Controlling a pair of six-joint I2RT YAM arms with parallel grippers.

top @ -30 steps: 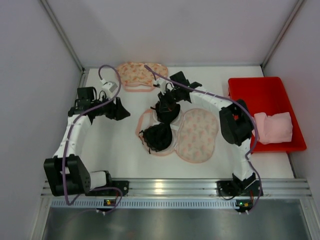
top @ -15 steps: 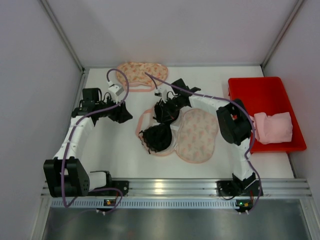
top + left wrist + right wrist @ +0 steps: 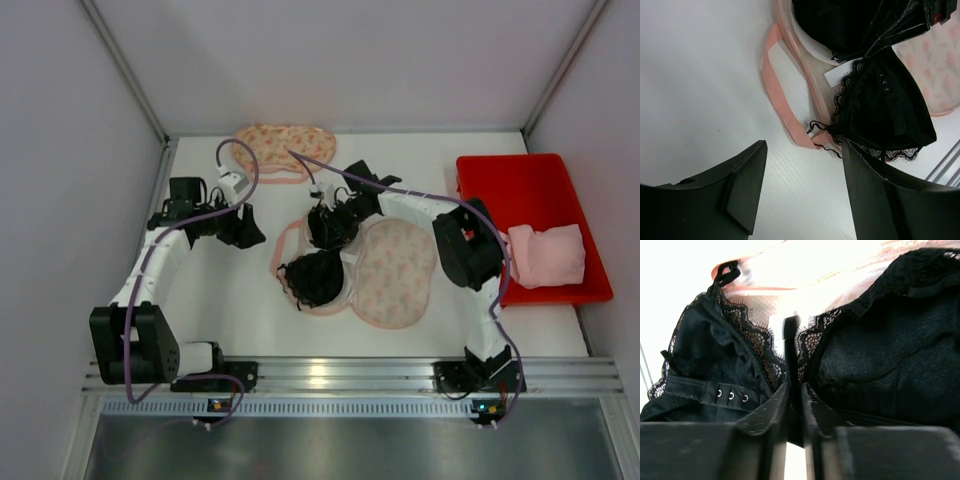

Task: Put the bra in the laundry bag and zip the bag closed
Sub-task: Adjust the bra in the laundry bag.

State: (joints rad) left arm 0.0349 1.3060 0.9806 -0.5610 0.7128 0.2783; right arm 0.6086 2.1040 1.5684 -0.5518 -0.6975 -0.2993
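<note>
A black lace bra (image 3: 318, 275) lies across the open left half of the pink floral laundry bag (image 3: 395, 265), one cup near and one cup farther back. At the far cup, my right gripper (image 3: 337, 208) is shut on a thin black strip of the bra (image 3: 880, 350). The right wrist view shows the jaws (image 3: 795, 387) pinching it, with the bag's pale mesh (image 3: 775, 305) behind. Left of the bag, my left gripper (image 3: 250, 228) is open with only bare table between its fingers (image 3: 804, 147). The bag's pink edge (image 3: 785, 110) and the bra (image 3: 885, 105) lie just ahead of it.
A second floral bag (image 3: 285, 150) lies at the back of the table. A red bin (image 3: 530, 220) at the right holds a folded pink cloth (image 3: 548, 255). White walls close in the left, back and right, and a metal rail (image 3: 330, 375) runs along the near edge.
My left gripper has stayed about where it was, left of the bag. The right gripper has shifted slightly with the bra's far cup, still over the bag.
</note>
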